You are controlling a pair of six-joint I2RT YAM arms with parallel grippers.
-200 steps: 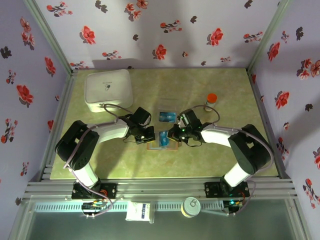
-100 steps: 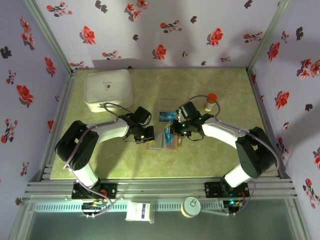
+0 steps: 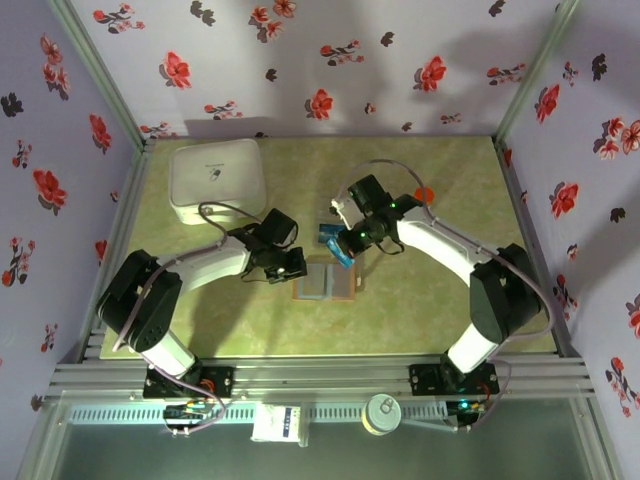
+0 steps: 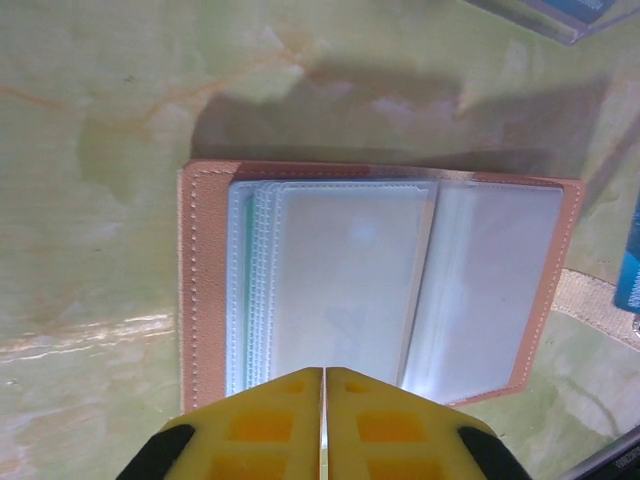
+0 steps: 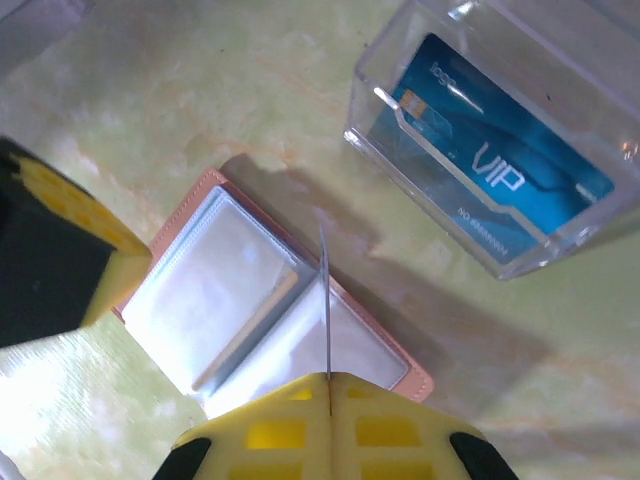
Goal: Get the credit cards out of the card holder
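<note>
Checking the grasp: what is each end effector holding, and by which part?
Right end effector pinches a credit card by one edge. Left end effector shut, holding nothing.

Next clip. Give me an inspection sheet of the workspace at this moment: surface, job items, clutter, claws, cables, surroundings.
Surface: green marbled tabletop, no spills seen.
Job's things: card holder lies open and flat, and its facing sleeves look empty. One blue credit card is lifted above it. A second blue card sits in the clear box.
Clutter: white square box; orange-capped vial, partly behind the right arm.
Claws: left claw shut at the holder's edge, nothing held. Right claw shut on the credit card.
Cables: grey cable loops off each arm, clear of the items.
Surroundings: floral walls, metal frame.
</note>
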